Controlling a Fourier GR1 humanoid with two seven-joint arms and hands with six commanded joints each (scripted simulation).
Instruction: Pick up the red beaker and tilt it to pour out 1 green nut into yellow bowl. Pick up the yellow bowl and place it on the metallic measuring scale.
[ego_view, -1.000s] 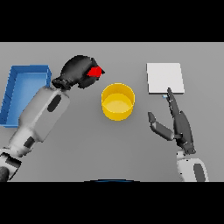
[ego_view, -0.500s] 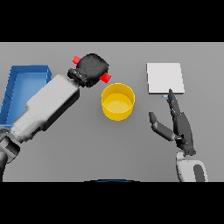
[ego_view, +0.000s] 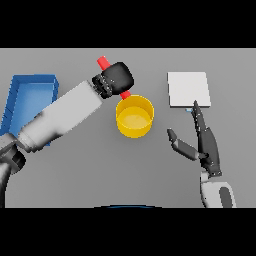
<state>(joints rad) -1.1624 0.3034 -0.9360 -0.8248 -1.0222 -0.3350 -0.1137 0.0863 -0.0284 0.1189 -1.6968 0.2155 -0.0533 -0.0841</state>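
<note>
Now the left robot hand (ego_view: 118, 77) grips the tilted red beaker (ego_view: 103, 62) above the yellow bowl (ego_view: 134, 116).

No text, label, brand, number or sign could be read anywhere. The red beaker (ego_view: 104, 62), the yellow bowl (ego_view: 134, 116), the metallic measuring scale (ego_view: 188, 89) and the blue tray (ego_view: 31, 95) all bore plain, unmarked surfaces.

Even, soft light falls from above on the plain grey worktop (ego_view: 100, 170), with no glare and no hard highlights. The round yellow plastic bowl (ego_view: 135, 116) casts only a faint shadow beside it; the flat pale metallic square scale (ego_view: 188, 89) at far right reads bright. The dark left hand (ego_view: 117, 79) shows little surface detail. Edges look slightly soft throughout, without distortion at the sides.
</note>
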